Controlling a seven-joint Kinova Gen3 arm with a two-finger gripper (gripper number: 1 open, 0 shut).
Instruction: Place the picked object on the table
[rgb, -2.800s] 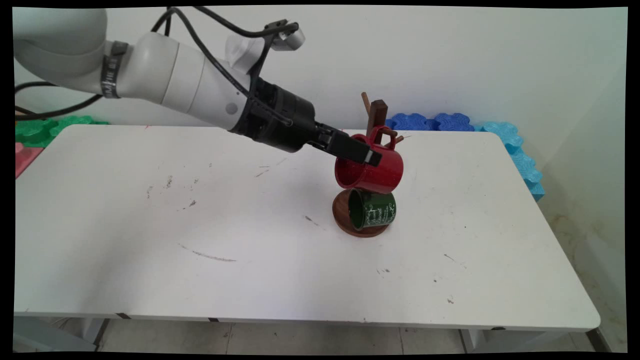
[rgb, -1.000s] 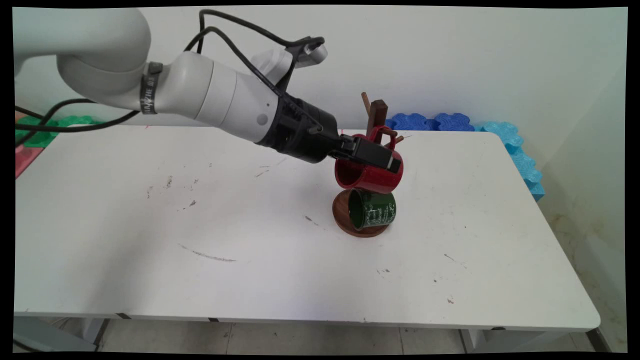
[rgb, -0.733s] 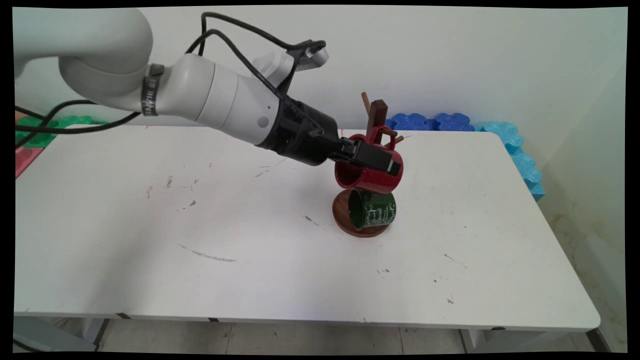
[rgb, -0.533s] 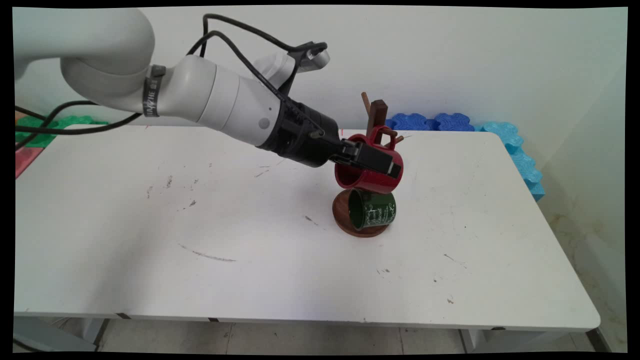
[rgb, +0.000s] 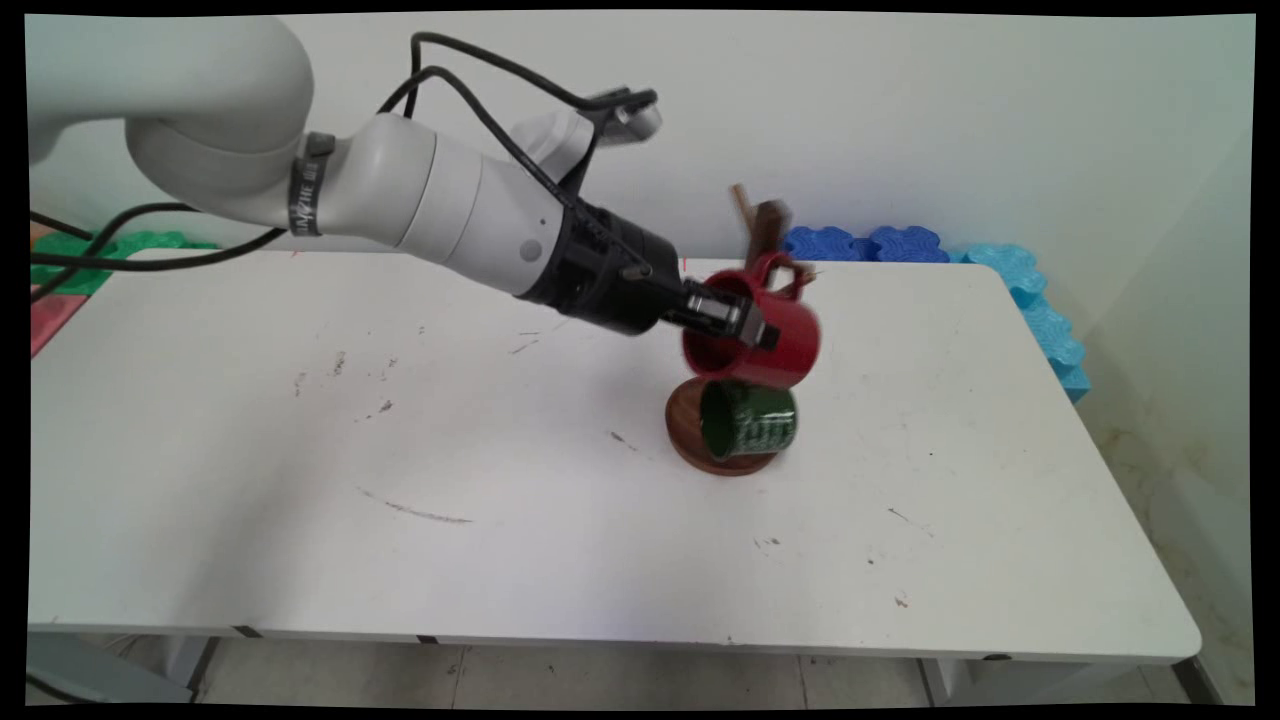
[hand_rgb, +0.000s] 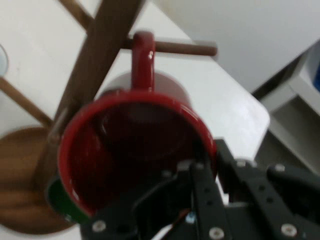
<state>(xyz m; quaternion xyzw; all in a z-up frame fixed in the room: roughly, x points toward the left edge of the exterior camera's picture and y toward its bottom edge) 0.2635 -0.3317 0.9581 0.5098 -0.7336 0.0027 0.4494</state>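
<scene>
Since half a second ago the red mug (rgb: 752, 332) has shifted a little to the right with the tool (rgb: 748, 330), and the rack (rgb: 762, 226) and green mug (rgb: 748, 422) now show blurred, the rack post leaning slightly right of where it stood

The tool is clenched on the red mug's rim: in the hand view one finger (hand_rgb: 202, 192) lies inside the mouth and the other sits outside the wall, the rim pinched between them. The red mug (hand_rgb: 135, 150) lies on its side, mouth toward the arm, with its handle (hand_rgb: 143, 60) looped over a wooden peg (hand_rgb: 185, 48) of the rack, beside the dark post (hand_rgb: 95, 60)

Hard to make out: the rack's top and pegs are smeared in the main view, and the print on the green mug cannot be read. The red mug hides most of the post and the upper part of the green mug. In the hand view only a green sliver (hand_rgb: 59, 202) of the lower mug shows under the red one, and the round wooden base (hand_rgb: 25, 185) is cut off at the left edge

Inside the red mug only its dark glossy wall shows. The green mug also lies on its side just below the red one, over the base (rgb: 685, 430) on the table (rgb: 400, 450), mouth toward the left; its inside looks dark

Blue foam tiles (rgb: 865, 243) lie at the far edge, well apart from the tool
</scene>
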